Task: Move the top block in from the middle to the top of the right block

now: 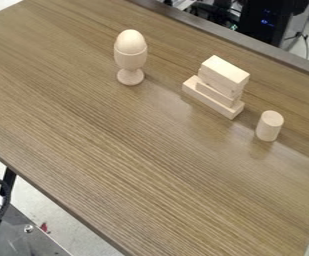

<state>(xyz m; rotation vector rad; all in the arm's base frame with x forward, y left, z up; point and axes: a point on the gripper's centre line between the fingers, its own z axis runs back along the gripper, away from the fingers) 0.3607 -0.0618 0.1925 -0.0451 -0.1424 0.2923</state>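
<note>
- Pale wood throughout in the camera view: the top block point(225, 74) lies across the middle block point(215, 93) and the flat slab point(210, 103), near the dark-trimmed edge of the table point(116, 150).
- Just beside them, on the side away from the egg point(130, 41) and its cup point(130, 59), the cylinder point(269, 126) stands upright; I take it for the right block.
- How wide the gripper is, or whether it has hold of anything, I cannot tell.
- A grasp set too low could drag the middle block along.
- The cylinder's round top looks narrow for so long a block, so an off-centre release could tip both; a low approach could knock the cylinder over.
- The stack's far side is hidden, its upper seam is hard to trace, and the table is cut off at the left.
</note>
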